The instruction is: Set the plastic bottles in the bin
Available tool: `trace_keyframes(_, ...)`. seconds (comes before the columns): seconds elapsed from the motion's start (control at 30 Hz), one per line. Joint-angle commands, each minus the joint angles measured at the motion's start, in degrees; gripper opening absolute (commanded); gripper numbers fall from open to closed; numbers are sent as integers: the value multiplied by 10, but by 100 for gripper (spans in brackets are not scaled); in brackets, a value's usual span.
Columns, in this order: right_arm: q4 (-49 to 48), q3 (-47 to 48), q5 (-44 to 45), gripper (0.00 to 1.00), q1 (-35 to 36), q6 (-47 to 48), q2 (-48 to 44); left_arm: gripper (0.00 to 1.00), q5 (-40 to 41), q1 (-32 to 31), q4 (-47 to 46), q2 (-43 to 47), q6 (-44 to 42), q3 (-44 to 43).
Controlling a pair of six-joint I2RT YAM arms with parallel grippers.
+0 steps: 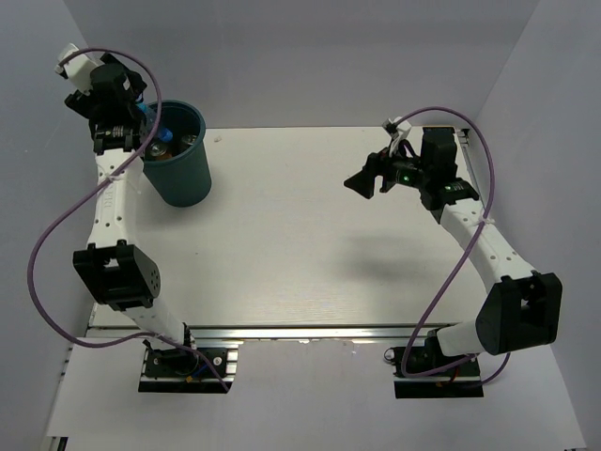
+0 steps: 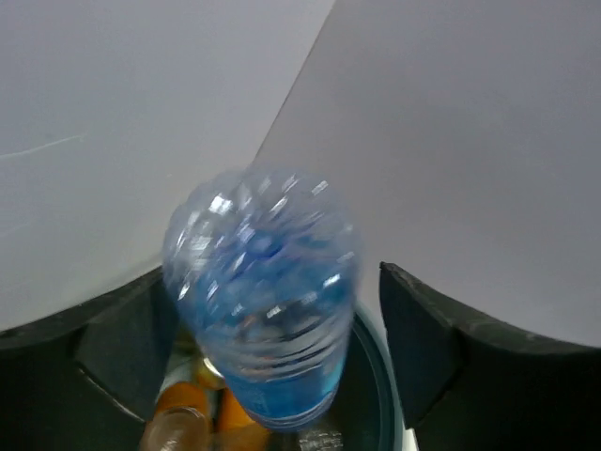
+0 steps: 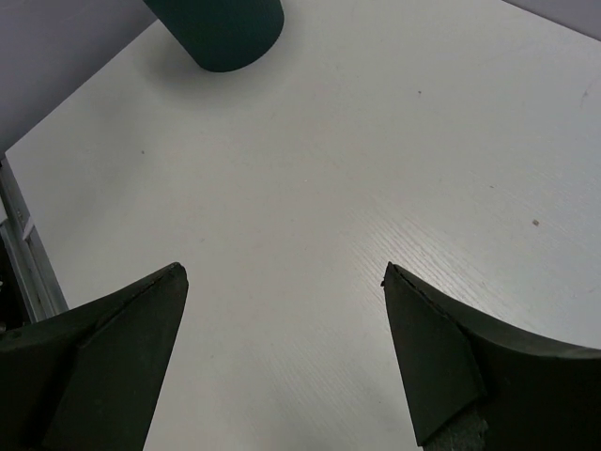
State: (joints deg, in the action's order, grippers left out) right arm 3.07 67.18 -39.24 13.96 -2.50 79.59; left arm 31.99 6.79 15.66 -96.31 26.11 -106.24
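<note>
Clear ribbed plastic bottle with blue label [image 2: 263,301] sitting between left fingers [image 2: 113,357], directly above dark teal round plastic bin [image 1: 183,178], long axis pointing down into the mouth. Left fingers apart, gap showing on one side; bottle blurred, so probably dropping free. Stubby orange bottles [image 2: 183,409] lying inside the bin. Right fingers [image 3: 441,376] spread, holding nothing, well apart over white counter [image 1: 310,244].

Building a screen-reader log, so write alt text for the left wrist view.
A motion-blurred clear bottle with a blue label sits between the fingers of the open left claw, with a gap to the finger at the view's right, above the dark teal bin. Orange bottles lie inside the bin; pale walls fill the background.
</note>
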Motion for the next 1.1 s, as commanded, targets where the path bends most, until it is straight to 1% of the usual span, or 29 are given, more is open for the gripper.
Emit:
trace_keyframes(0.0,5,-6,8,90,-4,12,-15,98,-3,2,16,-23,6,-8)
trace_keyframes(0.2,4,-5,15,89,-8,4,-14,98,-36,2,60,-22,-1,-65)
trace_keyframes(0.23,4,-4,18,89,-8,-4,-13,98,-72,2,80,-20,-3,-89)
trace_keyframes(0.33,0,-5,26,89,-9,-21,-12,98,-130,2,110,-5,3,-102)
trace_keyframes(0.4,-10,-15,39,89,-14,-53,-14,98,-141,2,125,23,11,-86)
trace_keyframes(0.43,-23,-20,46,90,-16,-65,-15,98,-150,2,134,37,23,-68)
trace_keyframes(0.47,-25,-32,50,89,-18,-83,-22,98,-154,2,133,77,44,-9)
trace_keyframes(0.5,-42,-40,55,89,-19,-91,-27,98,-160,2,130,102,55,31)
trace_keyframes(0.53,-57,-48,65,89,-20,-97,-32,98,-169,1,108,131,67,78)
trace_keyframes(0.57,-63,-56,92,89,-20,-102,-40,98,-190,2,93,163,79,130)
trace_keyframes(0.6,-68,-63,111,89,-20,-105,-55,98,-198,2,78,230,98,233)
trace_keyframes(0.63,-69,-74,138,89,-21,-102,-63,98,-213,2,50,266,139,283)
trace_keyframes(0.67,-58,-77,212,89,-22,-94,-71,98,-267,1,29,300,151,331)
trace_keyframes(0.7,-51,-78,253,89,-22,-81,-84,98,-293,0,0,368,162,377)
trace_keyframes(0.73,-51,-85,317,89,-23,-78,-90,98,-314,1,-50,399,178,459)
trace_keyframes(0.8,-72,-95,334,89,-22,-64,-106,98,-338,1,-58,460,185,503)
trace_keyframes(0.83,-82,-105,330,89,-23,-59,-110,98,-335,1,-25,469,175,512)
trace_keyframes(0.93,-106,-116,316,89,-23,-74,-128,98,-300,0,41,469,146,503)
trace_keyframes(1.0,-126,-132,313,89,-22,-82,-138,98,-301,0,68,460,129,494)
trace_keyframes(1.07,-129,-143,312,89,-23,-87,-148,98,-308,0,70,446,122,492)
